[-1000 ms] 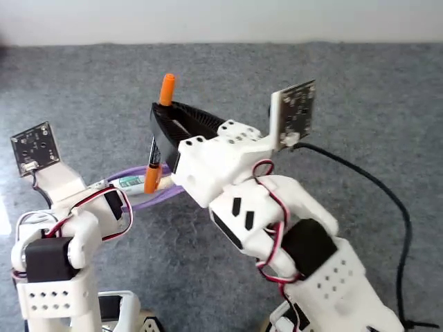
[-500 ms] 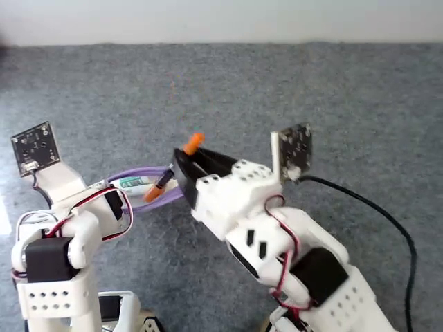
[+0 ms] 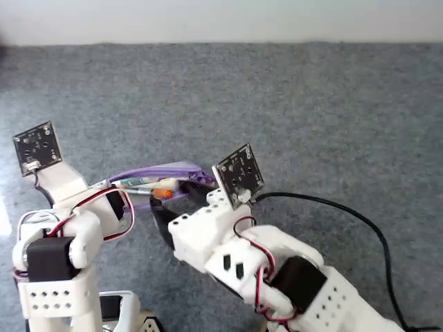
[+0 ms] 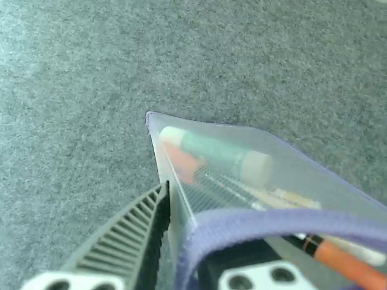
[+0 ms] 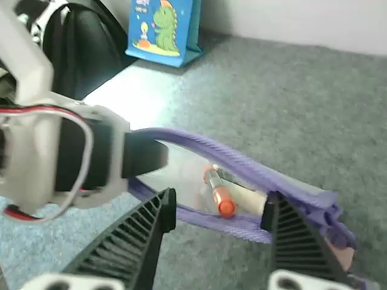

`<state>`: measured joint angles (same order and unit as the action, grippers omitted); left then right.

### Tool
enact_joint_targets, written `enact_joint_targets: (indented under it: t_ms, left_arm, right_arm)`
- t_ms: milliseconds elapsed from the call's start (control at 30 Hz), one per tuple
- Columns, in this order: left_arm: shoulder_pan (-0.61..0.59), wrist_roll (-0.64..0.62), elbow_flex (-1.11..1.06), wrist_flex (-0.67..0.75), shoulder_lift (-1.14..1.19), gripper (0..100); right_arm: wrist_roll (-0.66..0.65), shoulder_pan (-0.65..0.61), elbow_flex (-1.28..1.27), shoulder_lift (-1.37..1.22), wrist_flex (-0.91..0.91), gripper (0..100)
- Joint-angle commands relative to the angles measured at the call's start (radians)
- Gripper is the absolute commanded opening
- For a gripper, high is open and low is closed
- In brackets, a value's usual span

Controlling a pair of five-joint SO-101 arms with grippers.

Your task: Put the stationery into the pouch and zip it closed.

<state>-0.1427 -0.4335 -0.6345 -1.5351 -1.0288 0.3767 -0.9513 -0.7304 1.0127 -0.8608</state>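
A clear pouch (image 3: 163,173) with purple trim hangs open just above the grey carpet. My left gripper (image 3: 119,202) is shut on one end of it, and the left wrist view shows its ribbed finger (image 4: 145,232) pressed against the pouch wall (image 4: 181,181). Inside lie a green-and-white tube (image 4: 217,154), some pens and an orange marker (image 3: 163,194). My right gripper (image 5: 219,196) is open over the pouch mouth (image 5: 242,166), its fingers either side of the marker (image 5: 217,193), which lies loose inside. In the high view the right gripper (image 3: 176,206) sits at the pouch's near edge.
Grey carpet (image 3: 311,104) covers the whole work area, with open room beyond the pouch. A black cable (image 3: 346,211) trails from the right arm. A blue dinosaur box (image 5: 163,27) and a dark object (image 5: 78,36) stand behind the left arm.
My right arm swung down from holding the orange marker upright, brought it into the pouch mouth and let it go. The left arm kept still with the pouch.
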Motion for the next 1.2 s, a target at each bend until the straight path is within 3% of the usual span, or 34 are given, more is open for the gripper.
enact_joint_targets:
  t_ms: [0, 133, 400, 533, 633, 800, 1167]
  left_arm:
    - [-0.008, -0.012, 0.004, 0.025, 0.008, 1]
    - [-0.008, -0.012, 0.004, 0.025, 0.008, 1]
    - [-0.008, -0.012, 0.005, 0.025, 0.008, 1]
    - [-0.008, -0.012, 0.005, 0.023, 0.008, 1]
    - [-0.008, -0.012, 0.004, 0.023, 0.008, 1]
    - [-0.008, -0.012, 0.002, 0.023, 0.008, 1]
    - [-0.008, -0.012, 0.005, 0.023, 0.008, 1]
  right_arm:
    - [-0.025, 0.004, 0.12, 0.007, -0.054, 28.2]
    - [-0.025, 0.038, 0.241, 0.01, -0.165, 19.6]
    - [-0.051, 0.254, 0.35, -0.001, -0.444, 0.2]
    - [-0.176, 0.265, 0.252, 0.001, -0.595, 8.5]
    - [-0.187, 0.269, 0.16, 0.002, -0.613, 18.8]
    - [-0.226, 0.251, 0.032, 0.001, -0.481, 37.4]
    - [-0.354, 0.248, -0.219, 0.001, -0.001, 37.8]
